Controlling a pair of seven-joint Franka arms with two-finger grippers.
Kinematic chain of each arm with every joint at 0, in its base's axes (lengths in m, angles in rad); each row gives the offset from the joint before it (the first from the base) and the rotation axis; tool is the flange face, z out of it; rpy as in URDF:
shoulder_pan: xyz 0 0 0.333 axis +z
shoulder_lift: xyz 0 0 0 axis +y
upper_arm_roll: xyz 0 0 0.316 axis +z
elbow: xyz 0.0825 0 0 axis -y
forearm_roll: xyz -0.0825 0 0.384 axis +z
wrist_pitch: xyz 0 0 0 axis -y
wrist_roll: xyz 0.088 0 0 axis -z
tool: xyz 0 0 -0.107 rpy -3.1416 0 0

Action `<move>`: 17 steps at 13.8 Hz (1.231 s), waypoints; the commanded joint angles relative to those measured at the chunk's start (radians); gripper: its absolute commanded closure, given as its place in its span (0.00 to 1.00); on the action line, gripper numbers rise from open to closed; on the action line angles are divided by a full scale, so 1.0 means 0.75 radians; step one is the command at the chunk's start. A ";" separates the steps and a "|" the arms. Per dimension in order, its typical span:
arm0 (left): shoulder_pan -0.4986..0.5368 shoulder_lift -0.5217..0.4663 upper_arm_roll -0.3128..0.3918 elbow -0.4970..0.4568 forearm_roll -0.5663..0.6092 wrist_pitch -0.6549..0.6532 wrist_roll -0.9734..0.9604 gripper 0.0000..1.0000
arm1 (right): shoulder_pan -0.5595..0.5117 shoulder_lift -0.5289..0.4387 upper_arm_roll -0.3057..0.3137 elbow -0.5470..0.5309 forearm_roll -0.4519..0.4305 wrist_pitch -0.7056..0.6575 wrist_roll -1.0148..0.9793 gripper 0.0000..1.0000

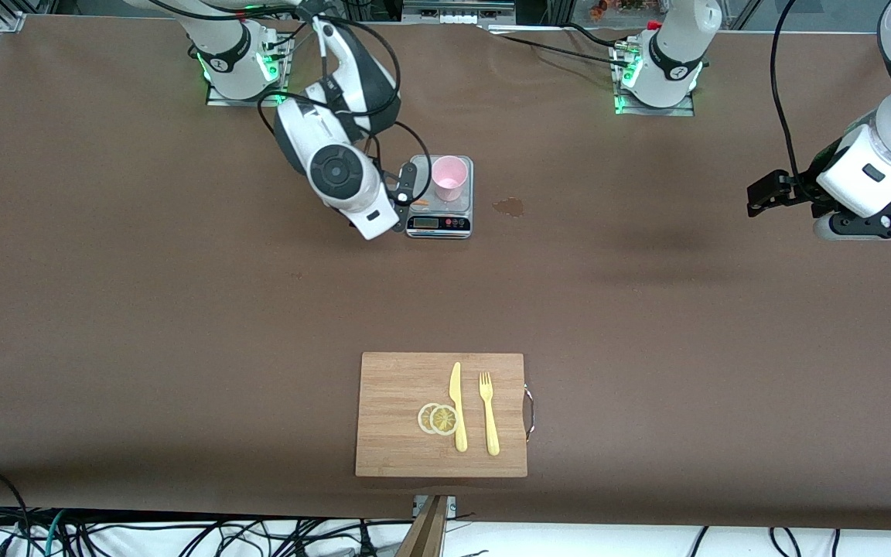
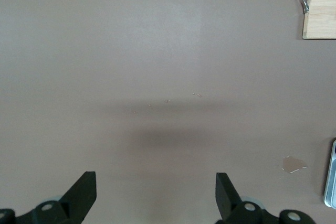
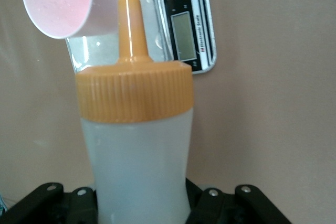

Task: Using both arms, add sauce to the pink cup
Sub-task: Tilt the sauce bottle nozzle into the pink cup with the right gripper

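A small silver kitchen scale sits on the brown bench toward the right arm's end, and the pink cup stands upright on its platform, above the display strip. Just beside the scale, toward the left arm's end, a small pale spill marks the bench. Much nearer the front camera lies a wooden cutting board carrying a yellow knife, a yellow fork and two lemon slices, well apart from the scale.

The right end effector hangs over the scale's edge beside the cup, clamped on the sauce bottle. The bottle has a translucent whitish body, a ribbed orange cap and a slim orange nozzle whose tip points toward the cup's open pale pink mouth without touching it.

The left end effector waits over bare bench at its own end, fingers spread apart and holding nothing.
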 commanded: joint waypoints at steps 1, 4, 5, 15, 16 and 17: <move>-0.005 0.023 0.006 0.061 -0.022 -0.044 0.001 0.00 | 0.017 -0.036 0.040 0.003 -0.074 -0.038 0.122 1.00; -0.005 0.021 0.006 0.064 -0.022 -0.046 -0.001 0.00 | 0.017 -0.046 0.090 0.005 -0.136 -0.091 0.210 1.00; -0.007 0.021 0.006 0.066 -0.022 -0.046 -0.001 0.00 | 0.017 -0.048 0.092 0.005 -0.150 -0.097 0.214 1.00; -0.007 0.021 0.004 0.066 -0.026 -0.048 -0.001 0.00 | 0.064 -0.034 0.129 0.056 -0.275 -0.185 0.400 1.00; -0.007 0.021 0.004 0.066 -0.026 -0.048 -0.001 0.00 | 0.076 -0.030 0.129 0.064 -0.295 -0.187 0.410 1.00; -0.007 0.021 0.004 0.066 -0.026 -0.048 -0.001 0.00 | 0.084 -0.028 0.129 0.067 -0.306 -0.193 0.420 1.00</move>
